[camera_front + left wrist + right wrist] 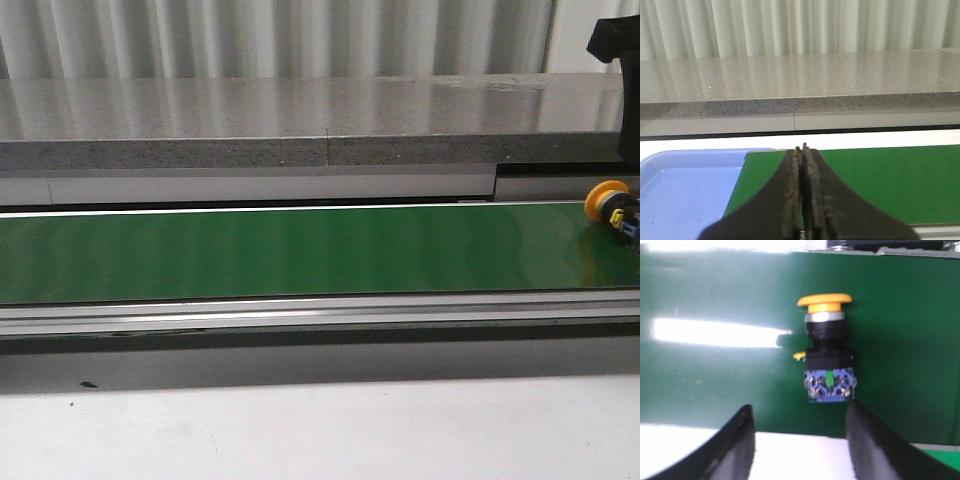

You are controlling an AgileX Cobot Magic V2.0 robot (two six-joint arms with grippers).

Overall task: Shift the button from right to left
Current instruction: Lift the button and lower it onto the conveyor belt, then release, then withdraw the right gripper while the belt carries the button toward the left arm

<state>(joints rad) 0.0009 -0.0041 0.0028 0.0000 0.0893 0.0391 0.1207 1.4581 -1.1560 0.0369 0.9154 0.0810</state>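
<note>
The button (614, 208) lies on its side at the far right end of the green belt (300, 250), yellow head toward the back. In the right wrist view the button (826, 347) shows its yellow head, black collar and blue contact block with a green dot. My right gripper (800, 412) is open, just short of the contact block, with nothing between its fingers. A dark part of the right arm (618, 40) shows at the top right of the front view. My left gripper (802, 150) is shut and empty, over the belt's left end.
A blue tray (685, 185) sits beside the left end of the belt. A grey stone ledge (300, 125) runs behind the belt. A metal rail (300, 312) borders the belt's front, with a pale tabletop (300, 430) nearer.
</note>
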